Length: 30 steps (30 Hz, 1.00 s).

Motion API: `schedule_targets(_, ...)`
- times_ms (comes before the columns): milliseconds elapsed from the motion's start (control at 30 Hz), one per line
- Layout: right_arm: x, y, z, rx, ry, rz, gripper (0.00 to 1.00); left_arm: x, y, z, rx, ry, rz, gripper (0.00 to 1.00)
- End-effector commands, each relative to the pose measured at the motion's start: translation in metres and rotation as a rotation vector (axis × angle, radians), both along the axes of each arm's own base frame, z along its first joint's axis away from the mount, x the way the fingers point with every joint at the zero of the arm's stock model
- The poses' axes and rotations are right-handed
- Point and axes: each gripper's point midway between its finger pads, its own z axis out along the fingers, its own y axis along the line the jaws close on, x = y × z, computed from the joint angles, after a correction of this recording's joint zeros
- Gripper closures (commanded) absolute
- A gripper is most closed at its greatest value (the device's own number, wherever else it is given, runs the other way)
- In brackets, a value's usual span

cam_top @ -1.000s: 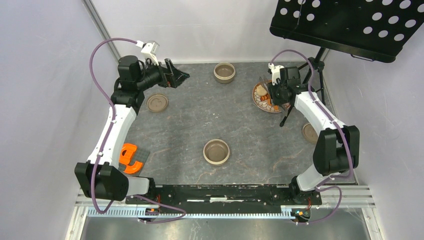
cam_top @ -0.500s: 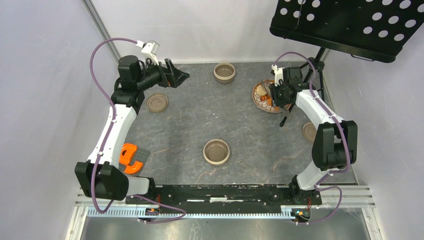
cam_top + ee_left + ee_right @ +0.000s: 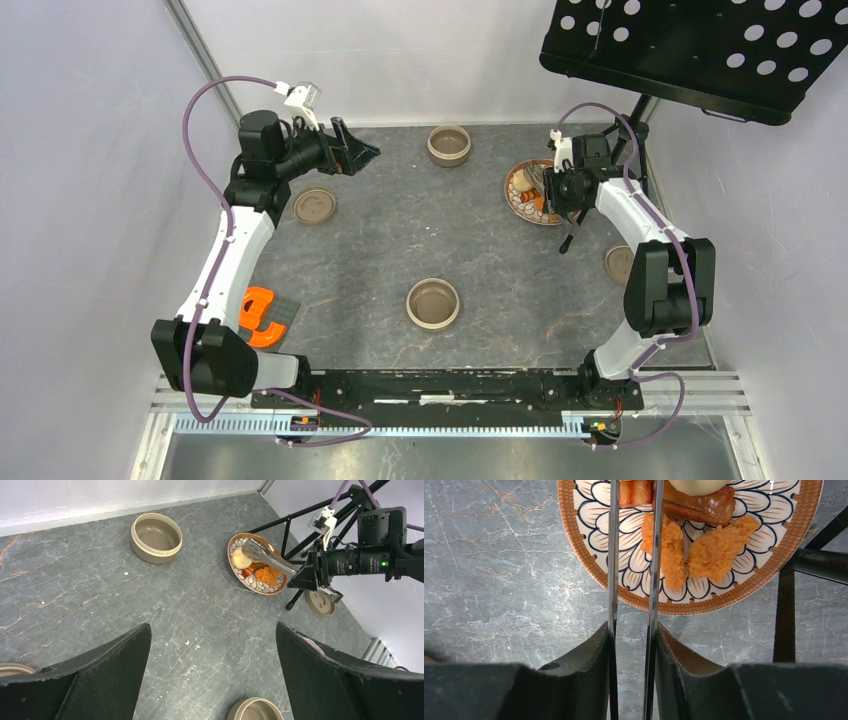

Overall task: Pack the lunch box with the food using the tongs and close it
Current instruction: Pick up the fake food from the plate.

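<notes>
My right gripper [image 3: 633, 635] is shut on the tongs [image 3: 655, 570], squeezing the two slim arms partway together. The arms reach over the patterned plate [image 3: 574, 530], and their far ends straddle a small reddish piece [image 3: 634, 492]. Orange crumbed chunks [image 3: 714, 550], a brown glazed piece [image 3: 704, 505] and a pale bun [image 3: 699, 484] also lie on the plate. From the left wrist the tongs [image 3: 265, 557] slant down onto the plate [image 3: 240, 577]. My left gripper [image 3: 212, 640] hangs open and empty above the back left of the table [image 3: 355, 155]. Two round tan lunch box bowls [image 3: 411, 303] [image 3: 431, 145] stand open and empty.
Two flat tan lids lie at the left [image 3: 314, 205] and right [image 3: 620, 265]. An orange and grey object [image 3: 262, 313] sits by the left arm. A black stand's legs [image 3: 785, 610] run just right of the plate, under a perforated black board [image 3: 700, 50].
The right arm has shifted slightly over the plate, still gripping the tongs. The left arm has hardly moved.
</notes>
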Motion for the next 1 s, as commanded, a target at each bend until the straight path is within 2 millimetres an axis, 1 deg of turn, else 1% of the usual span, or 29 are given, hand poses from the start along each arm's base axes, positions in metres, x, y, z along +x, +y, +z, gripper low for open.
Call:
schedule_targets(0,0.004,0.005,0.008,0.078,-0.002,-0.025,0.63,0.009,0.001,0.022,-0.029,-0.058,0.017,0.00)
schedule_targets(100,0.003,0.007,0.010,0.089,0.000,-0.021,0.67,0.009,0.001,0.023,-0.031,-0.057,0.016,0.00)
schedule_targets(200,0.002,0.007,0.012,0.093,-0.002,-0.014,0.73,0.009,0.001,0.023,-0.033,-0.057,0.016,0.00)
schedule_targets(333,0.001,0.006,0.015,0.083,-0.012,-0.008,0.85,0.009,0.001,0.024,-0.034,-0.058,0.016,0.00)
schedule_targets(400,0.001,0.005,0.017,0.078,-0.015,-0.008,0.92,0.010,0.001,0.024,-0.035,-0.057,0.017,0.00)
schedule_targets(433,0.001,0.004,0.018,0.073,-0.020,-0.007,0.98,0.010,0.001,0.024,-0.036,-0.057,0.017,0.00)
schedule_targets(467,0.001,0.003,0.021,0.067,-0.027,-0.011,1.00,0.010,0.001,0.024,-0.036,-0.056,0.017,0.00)
schedule_targets(533,0.002,0.000,0.026,0.056,-0.044,-0.019,1.00,0.010,0.001,0.024,-0.037,-0.055,0.017,0.00)
schedule_targets(733,0.006,0.000,0.055,0.062,-0.134,-0.016,1.00,0.010,0.000,0.023,-0.042,-0.050,0.017,0.00)
schedule_targets(867,0.007,0.006,0.068,0.094,-0.184,-0.006,1.00,0.010,-0.001,0.022,-0.047,-0.045,0.013,0.00)
schedule_targets(967,0.011,0.016,0.080,0.156,-0.219,-0.001,1.00,0.011,-0.001,0.022,-0.048,-0.045,0.013,0.00)
